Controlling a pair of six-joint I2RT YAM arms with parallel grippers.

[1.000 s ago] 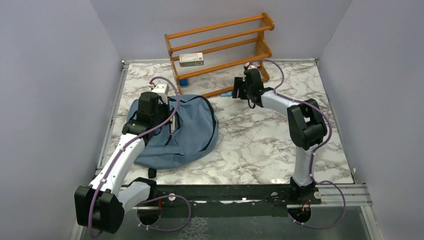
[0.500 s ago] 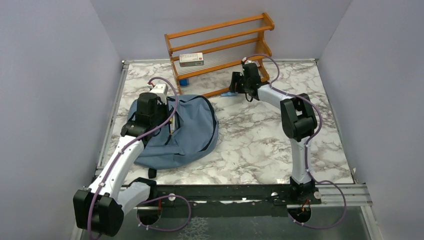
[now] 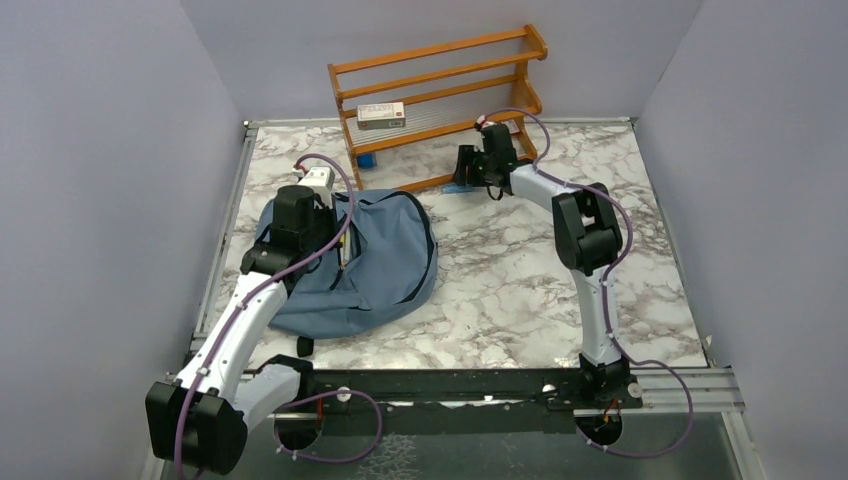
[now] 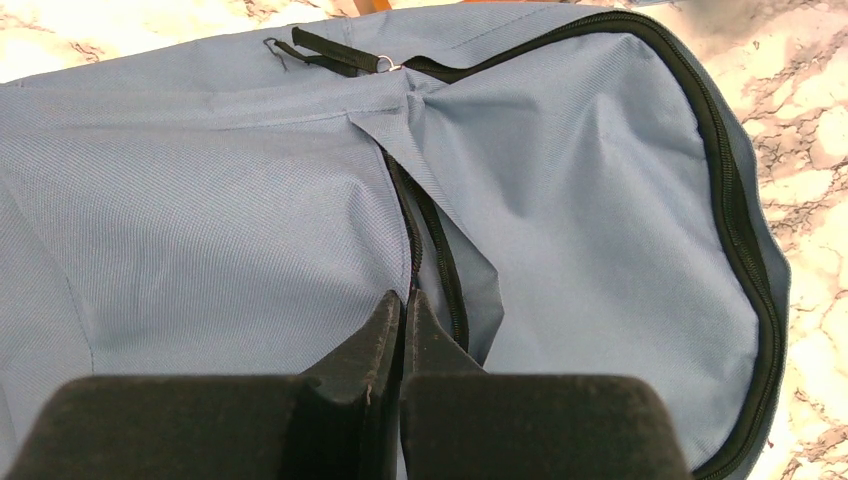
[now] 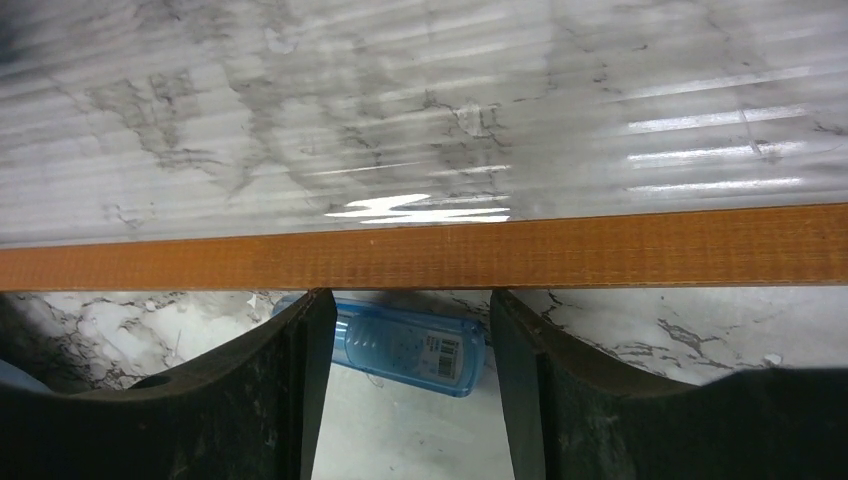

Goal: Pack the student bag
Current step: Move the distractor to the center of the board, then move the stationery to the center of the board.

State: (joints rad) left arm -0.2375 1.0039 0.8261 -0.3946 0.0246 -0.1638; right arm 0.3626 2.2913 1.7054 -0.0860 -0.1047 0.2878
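Right end effector [image 5: 408, 318] spread, aimed at blue case [image 5: 410, 345] on counter [image 3: 500, 280] under rack rail [image 5: 420, 255]; rail contact to be avoided, case gripped across narrow width. Left end effector [image 4: 403, 302] pressed together, pinching bag [image 3: 370, 270] at zipper edge, counter's left.

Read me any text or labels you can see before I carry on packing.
Label on the blue plastic case by the wooden rack: barcode and small print, too blurred to read.
Printing on the white box on the rack shelf: too small to read.
On the student bag: no text visible.
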